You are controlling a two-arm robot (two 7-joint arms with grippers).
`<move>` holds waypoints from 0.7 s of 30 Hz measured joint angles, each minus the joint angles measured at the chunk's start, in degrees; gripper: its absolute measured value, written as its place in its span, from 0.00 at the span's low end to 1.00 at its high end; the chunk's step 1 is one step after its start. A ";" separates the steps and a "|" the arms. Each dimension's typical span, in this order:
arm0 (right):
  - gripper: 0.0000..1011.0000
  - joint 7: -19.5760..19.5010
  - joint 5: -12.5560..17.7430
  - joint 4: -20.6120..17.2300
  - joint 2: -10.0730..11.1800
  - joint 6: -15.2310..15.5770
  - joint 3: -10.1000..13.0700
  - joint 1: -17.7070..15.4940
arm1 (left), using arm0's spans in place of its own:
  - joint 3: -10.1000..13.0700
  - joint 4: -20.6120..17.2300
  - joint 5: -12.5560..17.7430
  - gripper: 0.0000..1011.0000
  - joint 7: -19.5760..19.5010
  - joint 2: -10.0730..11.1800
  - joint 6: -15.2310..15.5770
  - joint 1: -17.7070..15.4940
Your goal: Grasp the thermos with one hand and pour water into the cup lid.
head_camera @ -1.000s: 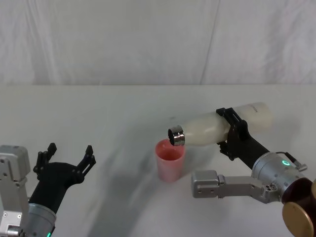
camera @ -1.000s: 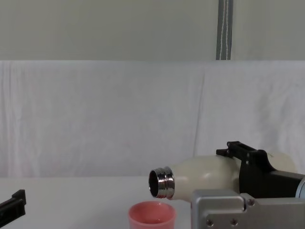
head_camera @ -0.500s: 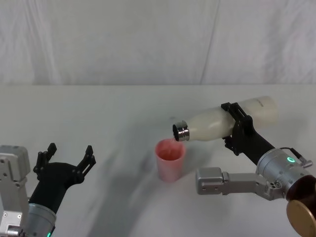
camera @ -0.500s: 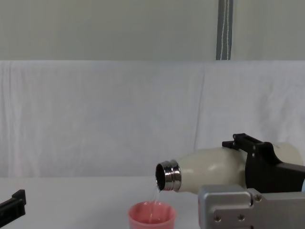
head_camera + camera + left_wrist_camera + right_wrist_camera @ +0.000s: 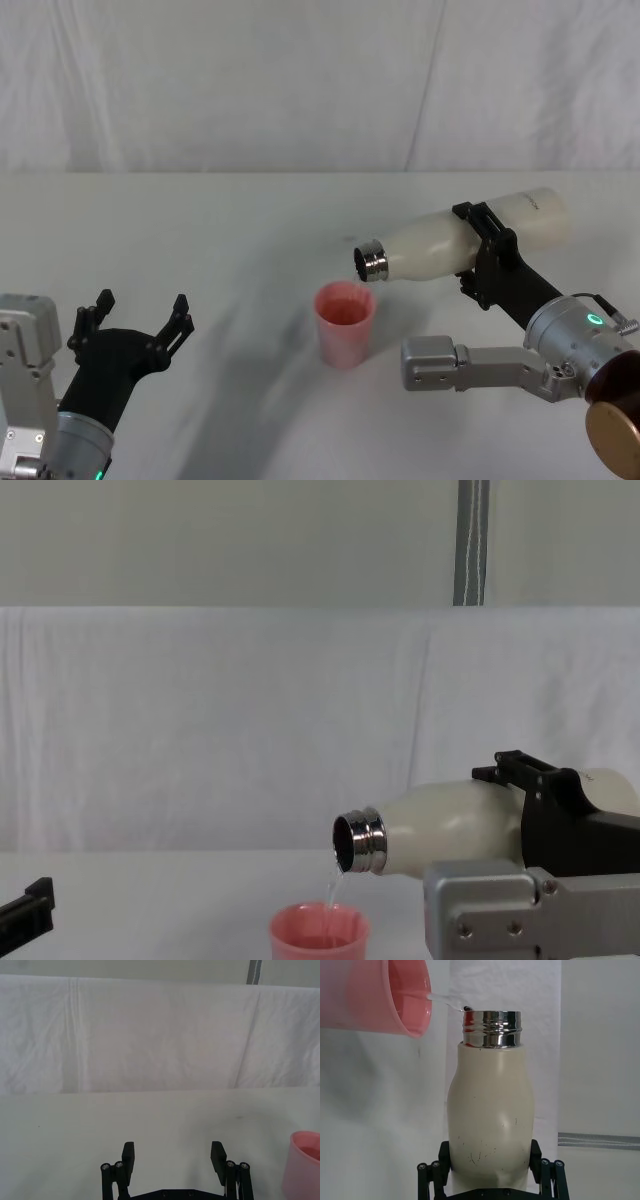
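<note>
My right gripper (image 5: 487,257) is shut on the cream-white thermos (image 5: 455,240), holding it nearly horizontal above the table with its steel neck (image 5: 359,840) tipped down to the left. A thin stream of water (image 5: 331,890) falls from the mouth into the pink cup lid (image 5: 345,323), which stands upright on the table just below and left of the neck. The right wrist view shows the thermos (image 5: 490,1110) between the black jaws, water leaving its rim toward the cup lid (image 5: 390,997). My left gripper (image 5: 135,318) is open and idle at the near left, also visible as the left gripper (image 5: 173,1157).
A white cloth hangs as a backdrop behind the table. A vertical grey strip runs down the wall behind the backdrop. The grey boxy wrist (image 5: 440,365) of my right arm lies low, right of the cup lid.
The thermos has shifted slightly right and up, its neck now tipped lower. Water began flowing into the cup lid half a second ago and still pours. The left arm has not moved.
</note>
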 joint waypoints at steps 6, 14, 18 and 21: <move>0.94 0.12 -0.10 -0.04 -0.01 0.04 0.00 0.04 | 0.00 0.00 0.00 0.99 0.00 0.00 0.00 0.00; 0.94 0.33 -0.31 -0.05 -0.03 0.07 -0.17 0.14 | 0.00 0.00 0.00 0.99 0.00 0.00 0.00 0.00; 0.94 0.42 -0.41 -0.16 -0.02 0.09 -0.31 0.14 | 0.00 0.00 0.00 0.99 0.00 0.00 0.00 0.00; 0.94 0.49 -0.49 -0.19 -0.04 0.10 -0.43 0.18 | 0.00 0.00 0.00 0.99 0.00 0.00 0.00 0.00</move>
